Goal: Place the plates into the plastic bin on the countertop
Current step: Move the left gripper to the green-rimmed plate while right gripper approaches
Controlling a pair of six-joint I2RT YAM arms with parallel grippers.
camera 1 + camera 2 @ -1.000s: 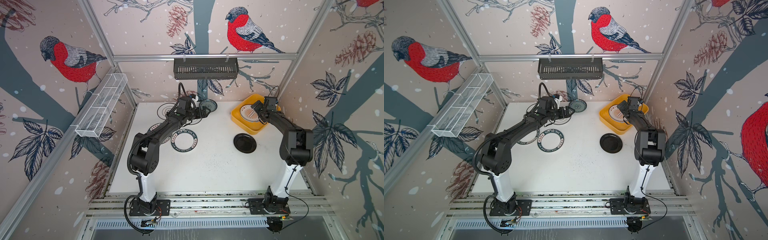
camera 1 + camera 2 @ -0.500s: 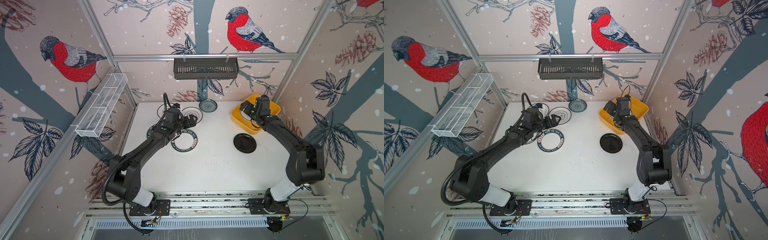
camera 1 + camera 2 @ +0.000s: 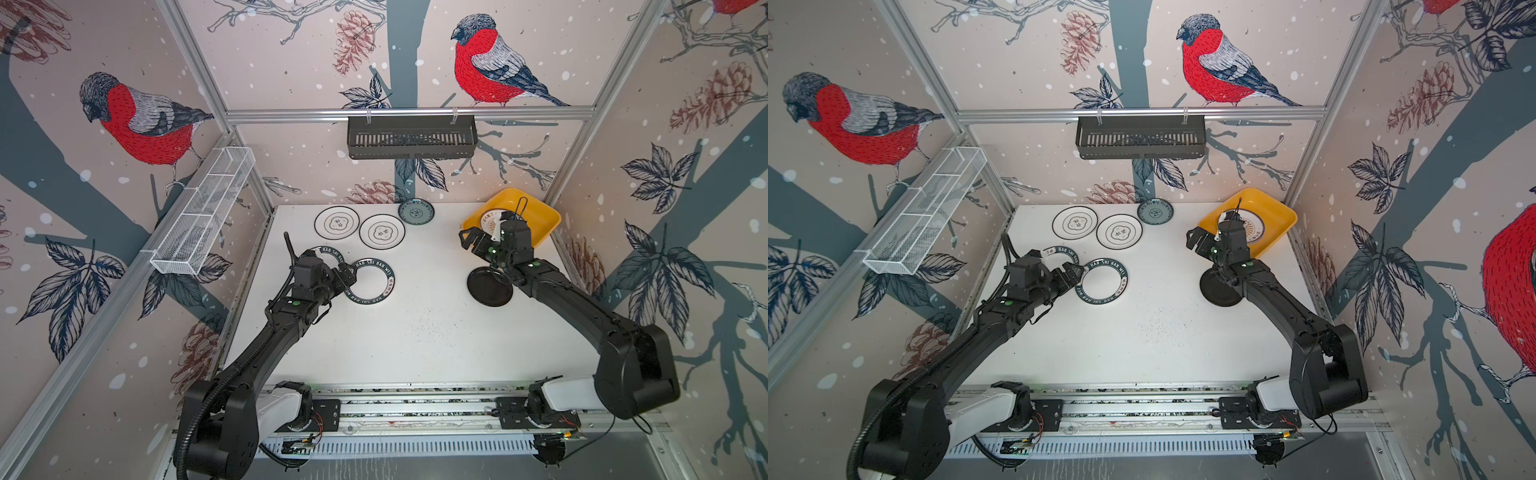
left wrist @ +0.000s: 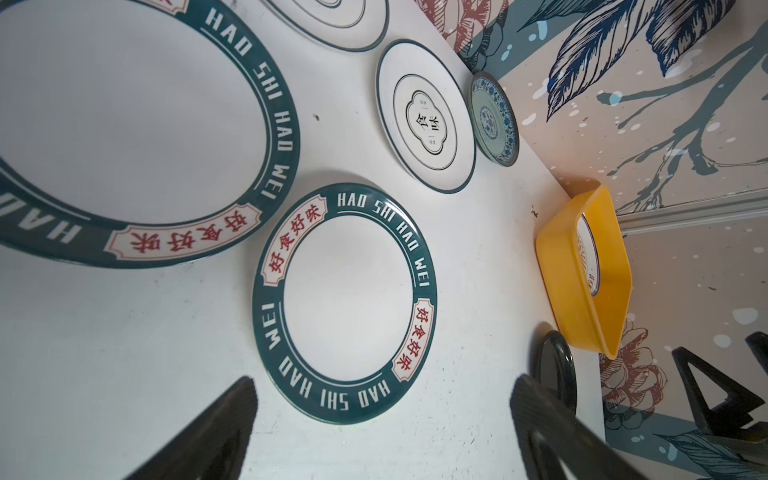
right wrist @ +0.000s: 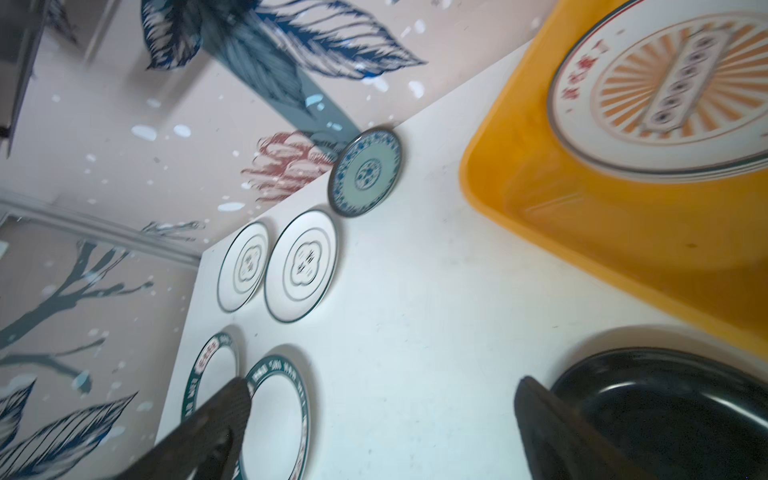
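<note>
Step in hand, by my reading: fetching the next plates, one per arm. Bin (image 3: 540,222) sits at the 1 o'clock corner of the tabletop (image 3: 415,332), with sunburst plates (image 3: 487,219) stacked inside, count not readable. Six plates lie outside it: black plate (image 3: 486,291) at 3 o'clock near the bin, teal plate (image 3: 416,212) at 12, two thin-rimmed plates (image 3: 336,222) at 11, two lettered at 9–10. Left hand (image 3: 347,275) hangs over the 9 o'clock rim of the lettered plate (image 3: 376,282), fingers (image 4: 216,432) wide apart and empty; contact cannot be told. Its arm covers part of the other lettered plate (image 3: 322,252). Right hand (image 3: 473,243) is above the tabletop between bin and black plate, likewise spread and holding nothing. In the right wrist view the black plate lies by one finger (image 5: 548,432). Next move likely calls for lowering, slipping a finger under a rim, closing, lifting and carrying to the bin. Plates lie flat, so a rim pinch may slip.
</note>
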